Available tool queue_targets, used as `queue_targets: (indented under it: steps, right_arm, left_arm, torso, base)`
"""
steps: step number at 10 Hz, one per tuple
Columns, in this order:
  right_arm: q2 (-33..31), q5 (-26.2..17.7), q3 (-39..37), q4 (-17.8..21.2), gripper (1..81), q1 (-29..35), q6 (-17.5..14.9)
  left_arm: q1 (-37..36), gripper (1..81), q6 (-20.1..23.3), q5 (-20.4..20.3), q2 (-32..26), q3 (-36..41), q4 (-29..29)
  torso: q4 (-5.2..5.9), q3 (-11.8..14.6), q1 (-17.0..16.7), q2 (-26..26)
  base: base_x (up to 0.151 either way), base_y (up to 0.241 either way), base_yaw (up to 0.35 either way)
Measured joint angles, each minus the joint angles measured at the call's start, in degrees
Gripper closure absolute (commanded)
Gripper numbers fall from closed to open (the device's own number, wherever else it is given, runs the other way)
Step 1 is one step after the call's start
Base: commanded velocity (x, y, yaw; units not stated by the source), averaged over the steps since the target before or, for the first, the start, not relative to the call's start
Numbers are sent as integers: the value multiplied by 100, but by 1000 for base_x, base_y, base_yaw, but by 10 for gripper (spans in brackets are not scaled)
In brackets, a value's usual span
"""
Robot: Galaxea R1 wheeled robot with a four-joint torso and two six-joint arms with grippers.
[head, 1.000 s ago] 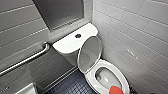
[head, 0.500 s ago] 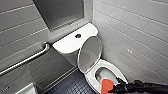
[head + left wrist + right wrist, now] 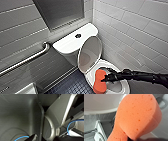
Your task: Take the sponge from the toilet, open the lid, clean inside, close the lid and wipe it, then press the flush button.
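Note:
The white toilet (image 3: 117, 65) stands in the corner with its lid (image 3: 90, 53) raised against the tank. A dark flush button (image 3: 78, 35) sits in the middle of the tank top. My right arm comes in from the right, and its gripper (image 3: 107, 78) is shut on the orange-red sponge (image 3: 99, 80), which hangs over the near-left part of the bowl's rim. In the right wrist view the sponge (image 3: 137, 117) looms large, with the white bowl (image 3: 100, 105) behind it.
A metal grab bar (image 3: 27, 60) runs along the grey tiled wall on the left. White tiles (image 3: 135, 30) close in on the right, right beside the bowl. Dark blue floor tiles (image 3: 72, 86) lie in front of the toilet. A white bin edge (image 3: 26, 90) shows at the lower left.
My right arm has reached in from the right, carrying the sponge leftward over the bowl's rim. The lid has stayed raised.

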Motion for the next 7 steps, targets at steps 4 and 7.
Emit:
queue_targets:
  steps: [4, 7]
  right_arm:
    - [833, 538, -1148, -2, 811, 38, 232]
    - [1370, 1566, -1604, 11, 811, -98, 419]
  left_arm:
    - [0, 10, -2, 12, -5, 0, 0]
    - [0, 10, -2, 17, -6, 0, 0]
  torso:
    - [0, 0, 0, 0]
    - [0, 0, 0, 0]
  base:
    - [0, 0, 0]
    - [0, 0, 0]
